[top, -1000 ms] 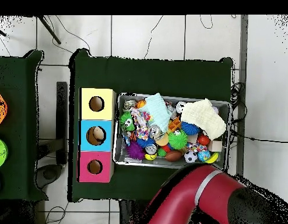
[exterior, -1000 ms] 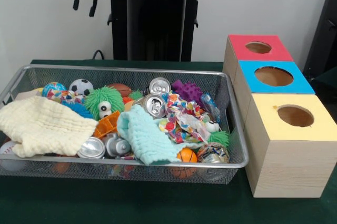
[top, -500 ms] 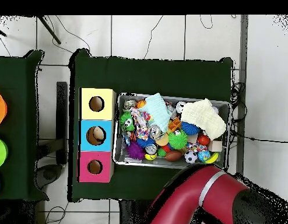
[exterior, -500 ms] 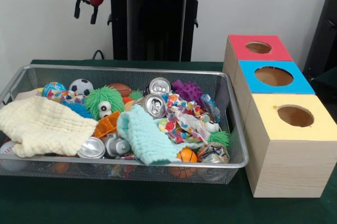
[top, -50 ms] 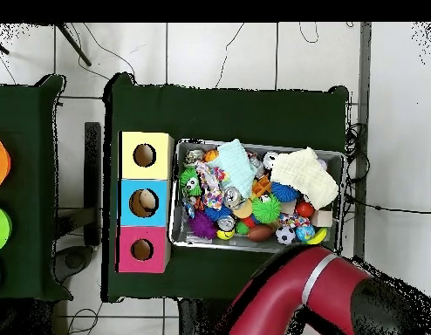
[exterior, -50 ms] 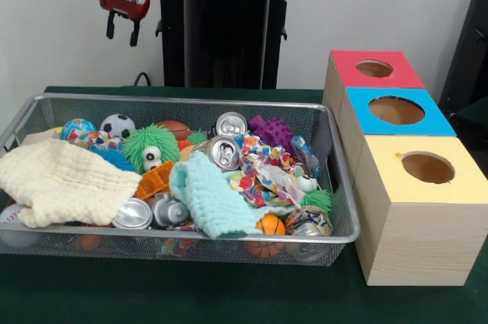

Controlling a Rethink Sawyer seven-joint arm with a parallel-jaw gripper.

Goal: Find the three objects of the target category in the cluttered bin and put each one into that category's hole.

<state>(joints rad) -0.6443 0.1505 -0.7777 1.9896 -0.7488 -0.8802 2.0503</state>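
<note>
The search step is in hand, by my reading: the pincer (exterior, -50 ms: pixel 122 33) hangs high behind the left end of the wire bin (exterior, -50 ms: pixel 345 234), its two short tips apart and holding nothing. In the bin, from the left: a cream cloth (exterior, -50 ms: pixel 62 181), a soccer ball (exterior, -50 ms: pixel 117 125), a green fuzzy toy (exterior, -50 ms: pixel 152 146), several cans (exterior, -50 ms: pixel 224 152) and a mint cloth (exterior, -50 ms: pixel 211 200) (which category is wanted I cannot tell). To the right stand the red box (exterior, -50 ms: pixel 373 69), blue box (exterior, -50 ms: pixel 396 111) and yellow box (exterior, -50 ms: pixel 428 168), each with a hole. Next it must come down and pick one item clear. No legible writing anywhere.
</note>
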